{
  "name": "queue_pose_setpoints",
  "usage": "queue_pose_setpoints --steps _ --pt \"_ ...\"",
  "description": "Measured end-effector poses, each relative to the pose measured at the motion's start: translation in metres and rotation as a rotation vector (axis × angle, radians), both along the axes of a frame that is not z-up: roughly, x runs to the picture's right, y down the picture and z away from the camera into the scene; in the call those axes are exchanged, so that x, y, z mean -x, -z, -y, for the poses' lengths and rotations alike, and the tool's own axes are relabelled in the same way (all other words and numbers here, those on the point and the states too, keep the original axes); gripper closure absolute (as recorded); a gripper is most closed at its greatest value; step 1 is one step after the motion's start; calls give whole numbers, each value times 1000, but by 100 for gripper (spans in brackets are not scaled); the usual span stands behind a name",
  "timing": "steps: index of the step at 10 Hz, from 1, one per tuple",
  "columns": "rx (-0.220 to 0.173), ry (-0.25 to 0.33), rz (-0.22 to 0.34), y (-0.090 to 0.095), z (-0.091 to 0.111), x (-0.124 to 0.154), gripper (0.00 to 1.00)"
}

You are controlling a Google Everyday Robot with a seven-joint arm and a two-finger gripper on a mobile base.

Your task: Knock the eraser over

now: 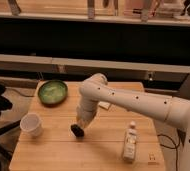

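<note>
On the wooden table, a white cup stands near the left edge, with a green bowl farther back. Right of the cup, near the table's middle, the gripper reaches down from the white arm, still well above the table; I cannot tell how its tips are set. Farther right, a white bottle stands near the front edge.

The light wooden slatted counter carries a green round bowl, a white paper cup, and a pale upright bottle.
</note>
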State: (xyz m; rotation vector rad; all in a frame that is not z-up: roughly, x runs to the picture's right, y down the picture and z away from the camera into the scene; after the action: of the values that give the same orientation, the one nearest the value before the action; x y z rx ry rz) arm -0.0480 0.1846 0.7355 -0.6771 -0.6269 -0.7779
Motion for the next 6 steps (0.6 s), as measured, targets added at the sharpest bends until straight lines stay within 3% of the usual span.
queue_pose_setpoints --steps 6 --pt "9 3 -3 -1 -1 2 100"
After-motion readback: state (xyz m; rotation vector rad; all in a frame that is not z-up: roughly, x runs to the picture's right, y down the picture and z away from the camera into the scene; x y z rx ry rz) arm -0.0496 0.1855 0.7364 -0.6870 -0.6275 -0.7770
